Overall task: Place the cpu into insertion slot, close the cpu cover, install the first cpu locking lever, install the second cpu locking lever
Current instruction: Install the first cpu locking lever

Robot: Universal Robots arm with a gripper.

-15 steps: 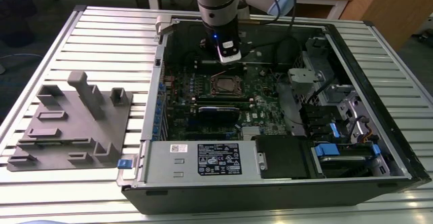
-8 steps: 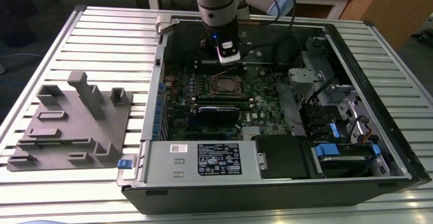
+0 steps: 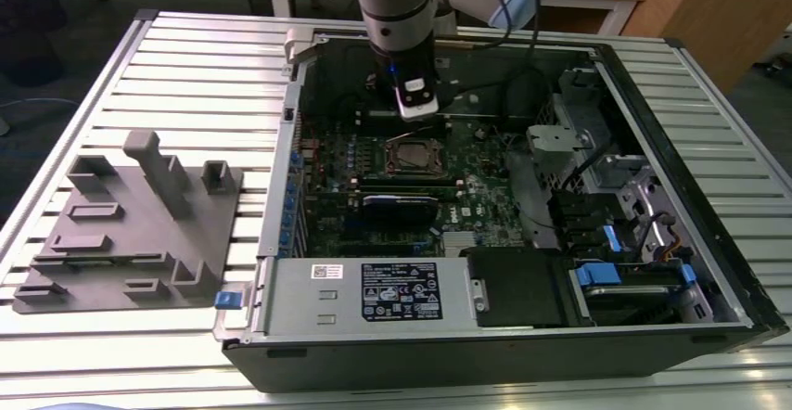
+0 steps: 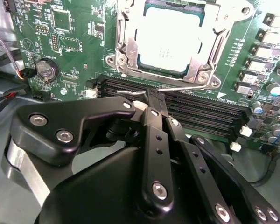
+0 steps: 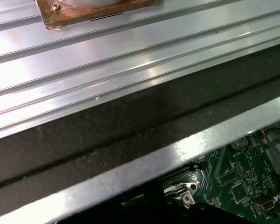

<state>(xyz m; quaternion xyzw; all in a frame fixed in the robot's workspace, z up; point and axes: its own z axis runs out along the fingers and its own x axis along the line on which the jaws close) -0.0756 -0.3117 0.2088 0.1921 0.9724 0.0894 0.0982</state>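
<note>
The cpu (image 4: 170, 39) already sits in the insertion slot (image 4: 130, 56): in the second wrist view its pale silvery-grey top lies flat and square inside the socket, with the cpu cover (image 4: 219, 35) down around it, so that the chip shows through the frame's large window. Placing and closing therefore look done. As for the locking levers, a thin bright wire lever (image 4: 177, 87) runs along the socket's edge nearest the memory slots (image 4: 205, 109), and the end effector (image 4: 151, 100) has its fingertips right at that wire, drawn narrow, nearly together; whether they actually pinch it or only press against it I cannot tell. I judge the work to be at a lever step, with at least one lever not yet latched. In the exterior view the socket (image 3: 413, 153) lies near the middle of the green board (image 3: 334, 197) inside the open computer case (image 3: 495, 345), which rests on the slatted worktop (image 3: 185, 67), toward its far edge, with the arm (image 3: 396, 6) standing directly over it.
</note>
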